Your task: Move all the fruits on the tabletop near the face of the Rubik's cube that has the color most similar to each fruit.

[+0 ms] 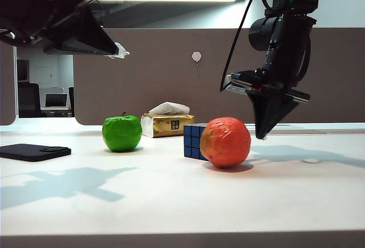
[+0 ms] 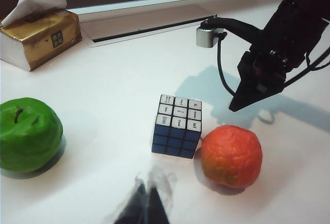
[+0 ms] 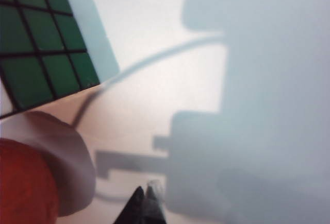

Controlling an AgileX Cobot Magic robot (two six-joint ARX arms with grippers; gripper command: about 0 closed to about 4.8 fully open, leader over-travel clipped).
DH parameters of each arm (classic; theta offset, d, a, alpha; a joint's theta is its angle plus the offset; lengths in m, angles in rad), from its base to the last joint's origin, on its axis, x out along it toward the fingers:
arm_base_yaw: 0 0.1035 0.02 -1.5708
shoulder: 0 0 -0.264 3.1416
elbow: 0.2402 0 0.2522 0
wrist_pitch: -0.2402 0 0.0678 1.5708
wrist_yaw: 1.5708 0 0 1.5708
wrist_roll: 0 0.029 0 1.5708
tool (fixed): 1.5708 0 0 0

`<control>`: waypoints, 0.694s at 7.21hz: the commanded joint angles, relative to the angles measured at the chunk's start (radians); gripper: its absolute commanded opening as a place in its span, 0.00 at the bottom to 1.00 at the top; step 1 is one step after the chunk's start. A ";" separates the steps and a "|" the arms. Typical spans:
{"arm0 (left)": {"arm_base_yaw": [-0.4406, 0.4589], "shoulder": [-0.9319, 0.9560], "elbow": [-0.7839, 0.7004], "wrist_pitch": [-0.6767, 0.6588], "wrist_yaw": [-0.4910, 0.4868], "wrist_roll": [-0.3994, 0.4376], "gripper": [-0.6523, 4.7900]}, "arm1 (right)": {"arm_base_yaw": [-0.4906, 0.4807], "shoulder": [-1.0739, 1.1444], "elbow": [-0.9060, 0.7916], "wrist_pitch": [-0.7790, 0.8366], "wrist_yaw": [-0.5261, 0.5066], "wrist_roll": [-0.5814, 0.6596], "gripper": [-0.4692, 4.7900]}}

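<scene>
From the exterior camera, the orange (image 1: 225, 142) sits on the tabletop (image 1: 171, 196) touching the Rubik's cube (image 1: 193, 141), apple (image 1: 122, 132) well off to the left. Right gripper (image 1: 261, 134) hangs just beside the orange, jaws pinched together, empty. Left wrist camera: left gripper (image 2: 147, 195) hovers above, fingers closed on nothing. Right wrist camera: the cube's green face (image 3: 44, 41) shows.

- The exterior view sits low at the counter (image 1: 171, 202) edge and looks level across it.
- The left wrist view looks down from high; both show the Rubik's cube (image 2: 177, 126) and the orange (image 2: 231, 156).
- The right wrist view is very near the counter, beside the cube's green face (image 3: 44, 38).
</scene>
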 commanded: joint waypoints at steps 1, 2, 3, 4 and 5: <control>0.000 -0.002 0.004 0.013 0.005 -0.001 0.11 | 0.018 -0.082 0.003 -0.034 -0.006 -0.007 0.09; 0.000 -0.002 0.004 0.014 0.005 -0.002 0.11 | 0.027 -0.133 0.003 -0.057 -0.017 0.010 0.09; 0.000 -0.002 0.004 0.014 0.005 -0.002 0.11 | 0.027 -0.137 0.003 -0.145 -0.093 0.032 0.09; 0.000 -0.002 0.004 0.014 0.005 -0.002 0.11 | 0.097 -0.138 -0.001 -0.199 -0.137 0.031 0.09; 0.000 -0.002 0.004 0.013 0.005 -0.002 0.11 | 0.116 -0.138 -0.001 -0.197 -0.137 0.031 0.09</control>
